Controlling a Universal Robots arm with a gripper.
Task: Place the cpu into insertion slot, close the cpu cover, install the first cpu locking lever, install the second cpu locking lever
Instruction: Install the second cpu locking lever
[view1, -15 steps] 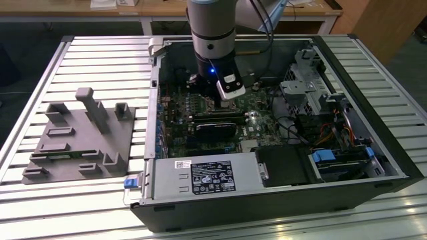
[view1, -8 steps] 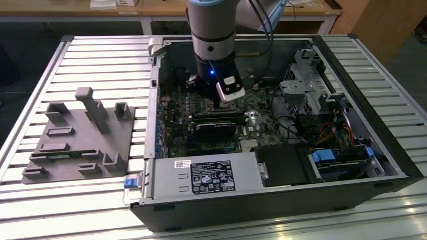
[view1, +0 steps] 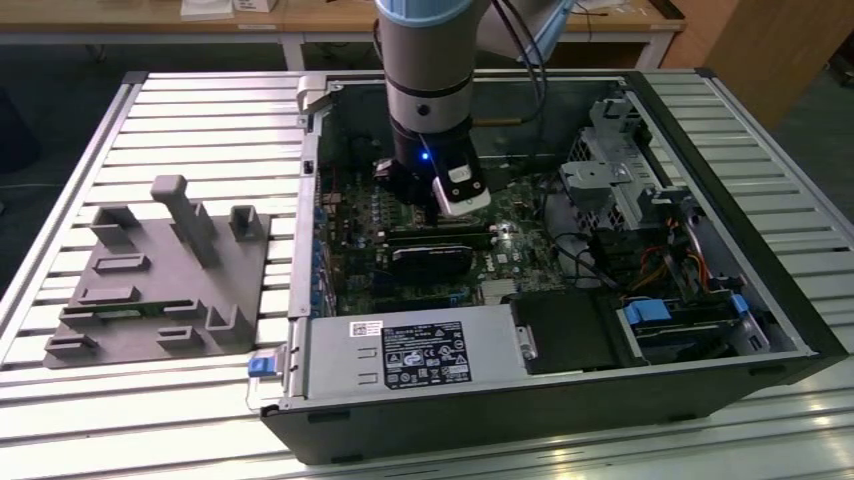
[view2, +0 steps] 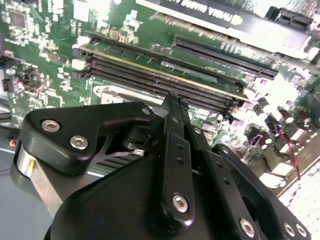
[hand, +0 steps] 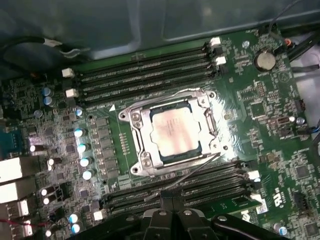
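Hovers with gripper (hand: 172, 212) pressed together, empty, bottom centre; cpu (hand: 174, 131) seated under cpu cover (hand: 138, 142), mid-frame above the fingertips.

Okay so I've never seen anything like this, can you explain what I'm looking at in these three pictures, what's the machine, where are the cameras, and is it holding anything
The machine is a robot arm reaching down into an open computer case that lies on a slatted metal table. One picture is the exterior view, taken from off the arm. The other two come from cameras riding near the arm's wrist.

In the first wrist view you look down on the green motherboard. In its middle sits the cpu, a silver-grey square, in the insertion slot, with the cpu cover, a metal frame, lying flat around it. Long black memory slots run on both sides.

The gripper is the black part; its fingers look closed together with nothing visibly held.

A grey holder block sits on the table at the exterior view's left.
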